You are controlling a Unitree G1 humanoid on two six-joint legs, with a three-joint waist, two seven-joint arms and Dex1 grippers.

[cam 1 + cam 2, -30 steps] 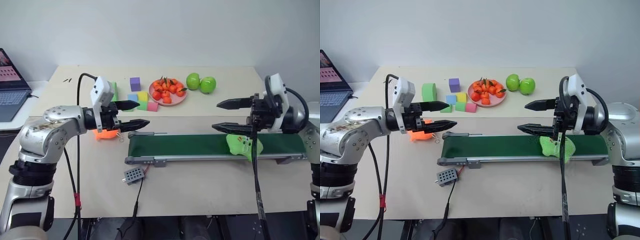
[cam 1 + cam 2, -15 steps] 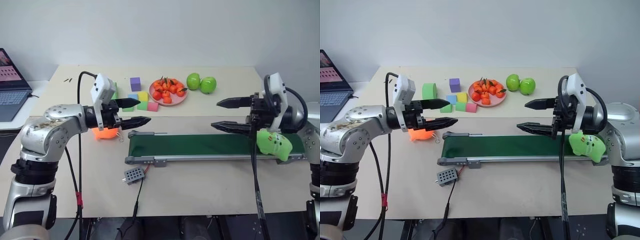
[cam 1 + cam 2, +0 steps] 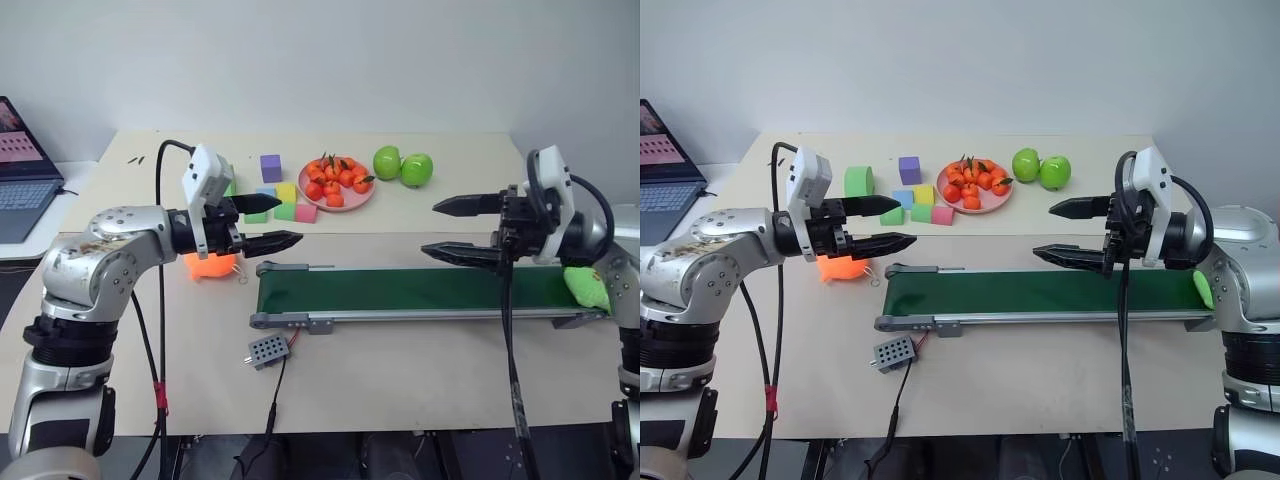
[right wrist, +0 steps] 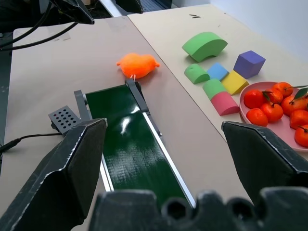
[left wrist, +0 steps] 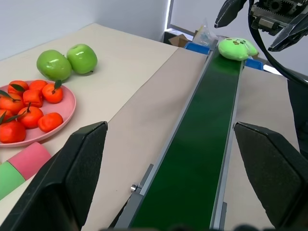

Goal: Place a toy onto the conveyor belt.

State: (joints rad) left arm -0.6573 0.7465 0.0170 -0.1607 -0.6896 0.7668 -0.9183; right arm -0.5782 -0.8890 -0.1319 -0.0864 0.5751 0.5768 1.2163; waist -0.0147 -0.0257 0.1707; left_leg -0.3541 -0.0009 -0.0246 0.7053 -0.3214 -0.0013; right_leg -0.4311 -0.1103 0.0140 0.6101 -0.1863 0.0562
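Toy [image 5: 237, 48] at the conveyor belt's [image 3: 400, 292] right end, both grippers empty.

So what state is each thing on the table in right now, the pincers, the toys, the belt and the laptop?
Left pincer: open, empty, held above the table.
Right pincer: open, empty, above the belt.
Lime-green toy: lying at the belt's far right end.
Conveyor belt: flat, otherwise bare.
Orange toy: on the table beside the belt's other end.
Pink plate: full of small oranges.
Laptop: lid open.
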